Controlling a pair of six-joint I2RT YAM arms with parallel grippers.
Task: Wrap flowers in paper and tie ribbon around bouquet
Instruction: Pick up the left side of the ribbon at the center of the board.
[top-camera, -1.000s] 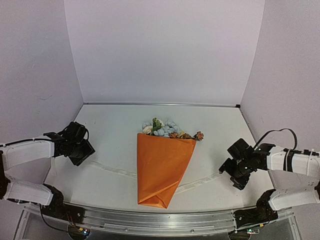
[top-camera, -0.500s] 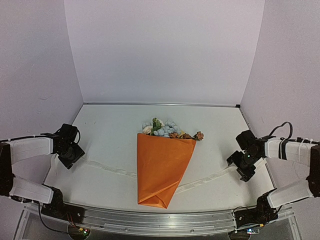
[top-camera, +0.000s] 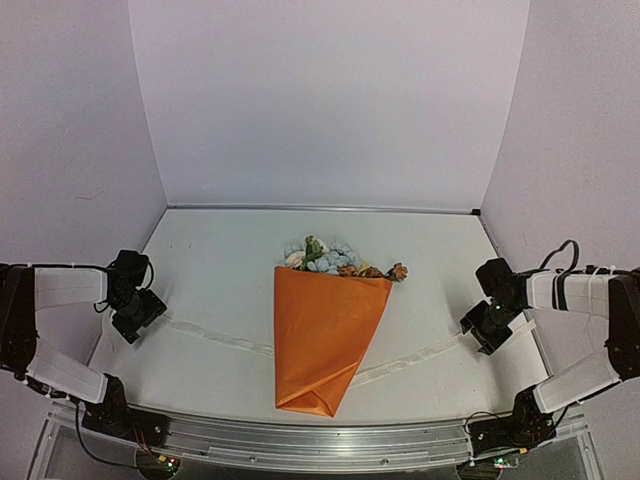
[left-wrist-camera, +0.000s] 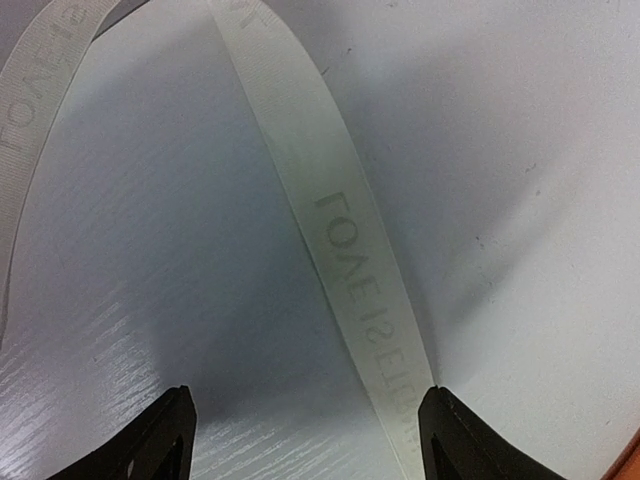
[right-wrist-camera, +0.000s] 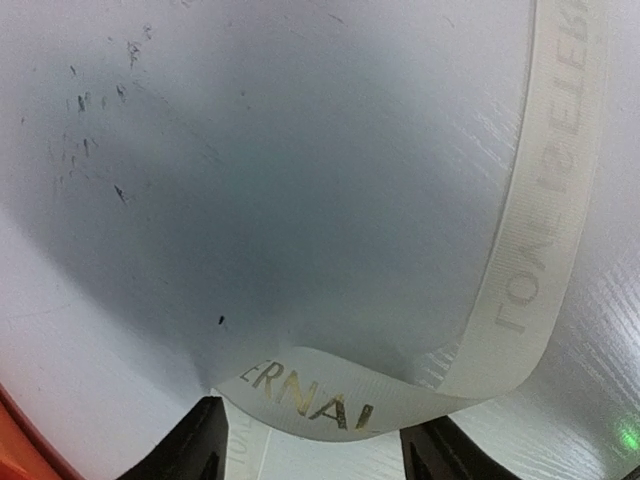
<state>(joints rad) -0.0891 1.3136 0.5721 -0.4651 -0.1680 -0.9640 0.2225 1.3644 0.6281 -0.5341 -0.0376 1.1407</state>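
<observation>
jaws, left gripper (left-wrist-camera: 305, 440): parted wide, holding nothing; the ribbon (left-wrist-camera: 340, 240) lies flat on the table (left-wrist-camera: 520, 150) between the fingertips, close beside the tip at the lower right of the wrist view. jaws, right gripper (right-wrist-camera: 315, 445): parted, not clamped as far as the wrist view shows; a folded-over end of ribbon sits between the two tips at the bottom edge. bouquet (top-camera: 325, 330): centre of the overhead frame, lying flat, narrow end toward the bottom edge. paper (top-camera: 330, 300): orange, wrapped into a cone, an overlapping flap visible along its lower half. flowers (top-camera: 320, 252): pastel blooms protruding from the wide upper end. ribbon, overhead: runs from middle left to middle right, vanishing at both edges of the cone, apparently passing under it; one end near each gripper. progress, judged: wrapping done; ribbon laid beneath but not yet crossed over or knotted. remaining: grasp both ends, bring them over the cone, tie. risk: thin flat ribbon may be hard to lift off the surface.
</observation>
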